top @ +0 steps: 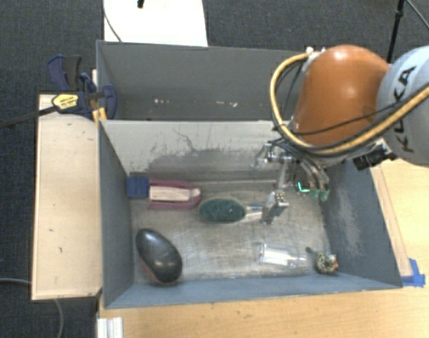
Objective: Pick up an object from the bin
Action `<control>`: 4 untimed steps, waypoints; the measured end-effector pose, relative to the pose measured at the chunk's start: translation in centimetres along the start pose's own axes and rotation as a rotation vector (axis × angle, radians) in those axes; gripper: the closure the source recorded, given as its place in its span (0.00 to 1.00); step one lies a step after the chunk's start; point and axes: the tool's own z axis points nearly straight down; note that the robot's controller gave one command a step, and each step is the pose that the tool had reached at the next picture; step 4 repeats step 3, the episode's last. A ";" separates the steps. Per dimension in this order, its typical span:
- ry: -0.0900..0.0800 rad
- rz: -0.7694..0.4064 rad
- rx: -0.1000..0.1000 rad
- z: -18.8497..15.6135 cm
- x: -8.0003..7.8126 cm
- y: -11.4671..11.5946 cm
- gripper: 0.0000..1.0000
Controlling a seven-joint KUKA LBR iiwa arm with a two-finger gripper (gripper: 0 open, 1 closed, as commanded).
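My gripper (pixel 273 211) hangs low over the middle right of the bin, under the arm's orange dome. Its tip is right beside the clear handle end of a dark green oval brush (pixel 221 210) that lies flat in the bin's middle. I cannot tell whether they touch. Nothing shows as held. A clear plastic piece (pixel 281 258) lies on the floor just in front of the gripper. A small round brownish thing (pixel 327 263) sits by the front right corner.
A maroon-and-pink pack with a blue end (pixel 165 192) lies along the left, behind the brush. A black rounded mouse-like thing (pixel 158 256) rests in the front left corner. The arm and its cables cover the bin's back right.
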 end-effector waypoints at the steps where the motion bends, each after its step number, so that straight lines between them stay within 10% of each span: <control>1: 0.000 0.044 0.000 15.5 -1.5 -1.9 0.00; 2: -0.007 0.046 -0.001 15.1 -1.7 -1.9 1.00; 3: -0.015 0.035 -0.001 -2.5 -2.8 -2.2 1.00; 4: -0.015 0.035 -0.001 -2.5 -2.8 -2.2 1.00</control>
